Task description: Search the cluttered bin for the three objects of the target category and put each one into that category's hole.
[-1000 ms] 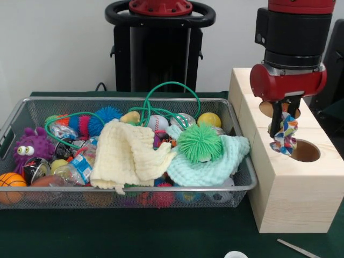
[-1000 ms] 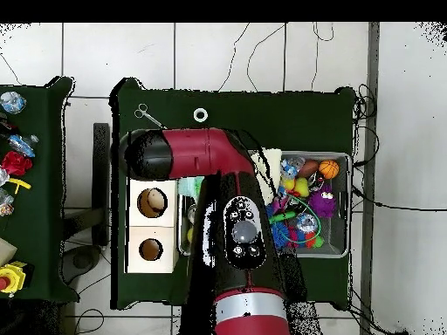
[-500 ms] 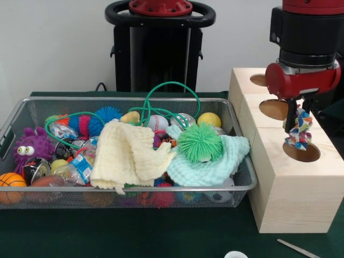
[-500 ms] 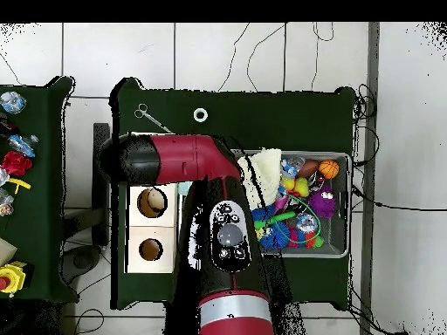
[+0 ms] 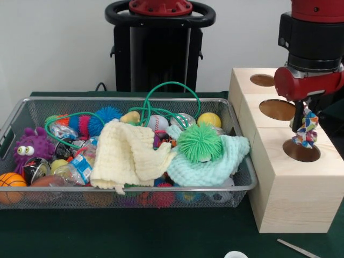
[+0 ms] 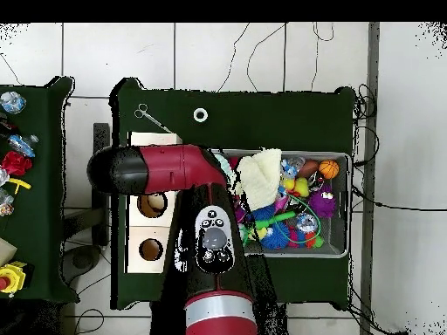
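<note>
- Gripper (image 5: 304, 119): closed on a multicoloured fabric scrunchie (image 5: 306, 130), which dangles from it over the nearest hole (image 5: 301, 151) of the wooden box (image 5: 279, 183).
- Scrunchie: looks light, soft and limp, likely to sag and snag on a rim; a pinch across its bunched middle should suit it best.
- Wire bin (image 5: 129, 199): beside the box, crowded with a yellow cloth (image 5: 126, 156), a mint cloth (image 5: 220, 164), a green spiky ball (image 5: 199, 142) and other toys.

A silver wire-mesh metal bin (image 5: 32, 110) holds a pale yellow waffle-textured cloth (image 5: 126, 156), a mint green nubbly cloth (image 5: 215, 164) and a green soft-spiked rubbery ball (image 5: 200, 142). At right, a pale unfinished matt wooden box (image 5: 287, 183). The dark green tabletop (image 5: 134, 234) looks matt, felt-like.
</note>
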`<state>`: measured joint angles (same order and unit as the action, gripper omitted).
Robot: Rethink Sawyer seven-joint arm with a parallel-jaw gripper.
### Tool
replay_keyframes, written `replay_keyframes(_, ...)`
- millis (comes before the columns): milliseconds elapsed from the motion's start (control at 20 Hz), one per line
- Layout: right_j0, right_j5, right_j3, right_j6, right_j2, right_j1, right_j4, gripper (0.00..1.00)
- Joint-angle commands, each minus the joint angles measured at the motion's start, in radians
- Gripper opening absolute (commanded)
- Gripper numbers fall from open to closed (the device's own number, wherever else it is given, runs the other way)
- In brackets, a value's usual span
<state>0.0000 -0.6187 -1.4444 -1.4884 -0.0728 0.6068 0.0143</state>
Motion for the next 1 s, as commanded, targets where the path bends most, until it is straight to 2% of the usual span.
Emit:
replay_keyframes(50, -0.012, 0.099, -0.101, -0.255, 0.024, -0.072, -0.015, 0.00)
replay_keyframes(500, -0.006, 0.163, -0.069, -0.224, 0.048, -0.086, -0.002, 0.00)
replay_keyframes(550, -0.001, 0.159, -0.070, -0.226, 0.055, -0.087, -0.007, 1.00)
replay_keyframes(700, 0.005, 0.111, -0.067, -0.257, 0.063, -0.080, -0.036, 1.00)
replay_keyframes(750, -0.001, 0.058, -0.051, -0.213, 0.048, -0.068, -0.030, 1.00)
replay_keyframes(800, 0.003, 0.025, -0.049, -0.211, 0.050, -0.054, -0.036, 1.00)
replay_keyframes(850, 0.003, 0.007, -0.054, -0.231, 0.050, -0.041, -0.056, 1.00)
replay_keyframes(1000, 0.004, -0.029, -0.041, -0.212, 0.050, -0.033, -0.056, 1.00)
